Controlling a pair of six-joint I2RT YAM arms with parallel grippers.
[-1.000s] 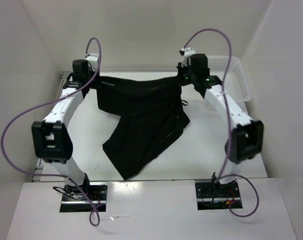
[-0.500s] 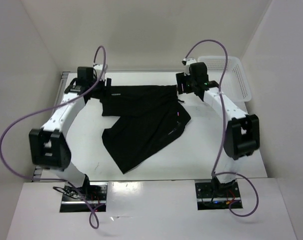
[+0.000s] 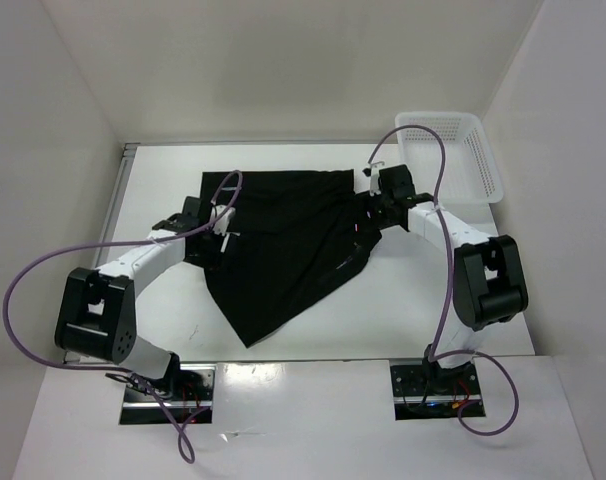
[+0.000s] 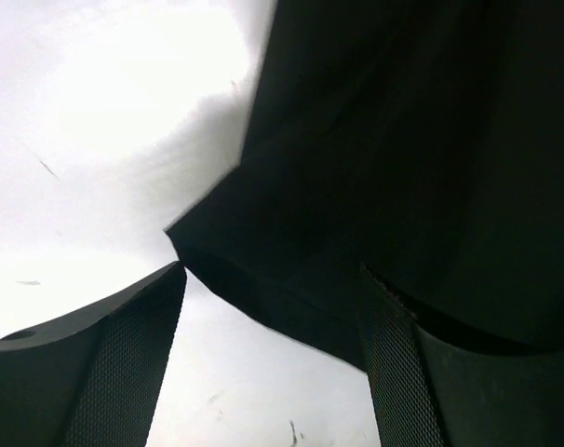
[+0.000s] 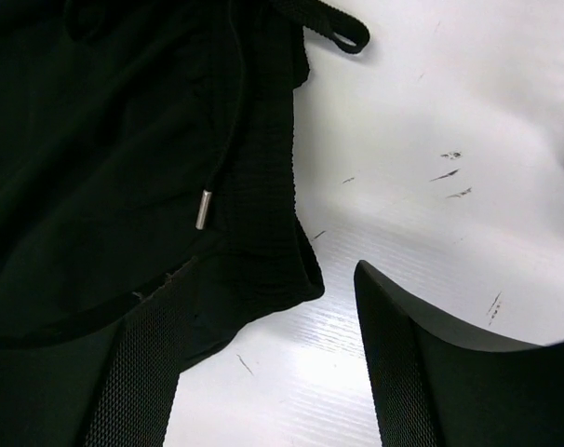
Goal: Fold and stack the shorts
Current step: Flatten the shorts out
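Shorts point(image 3: 283, 240): flat on the table point(image 3: 433, 300), mid-workspace. Far edge is straight, the waistband side faces the right arm, and one leg tapers toward the near edge. White basket point(image 3: 463, 150) sits at the far right corner, apart from the cloth.

Handling, my read: light, limp knit with no stiffness, so it sags and bunches wherever it isn't supported. Not fragile and not slippery on the pads. The loose drawstring point(image 5: 203, 209) can snag or trail. Best grabs are the elastic waistband corner and the leg hem corner, because the doubled fabric gives the fingers something to bite. A mid-panel pinch just tents one layer.

Left gripper point(image 3: 221, 225): jaws apart, holding nothing. It is low at the left edge of the cloth, and the wrist view shows a fabric corner between the fingers.

Right gripper point(image 3: 375, 195): also spread and empty, sitting at the waistband corner beside the drawstring.

Versus a second ago: the shorts were clamped in both grippers, stretched between them near the back wall and hanging down. They are now released and laid out. Both arms have pulled back toward the near side and dropped low.
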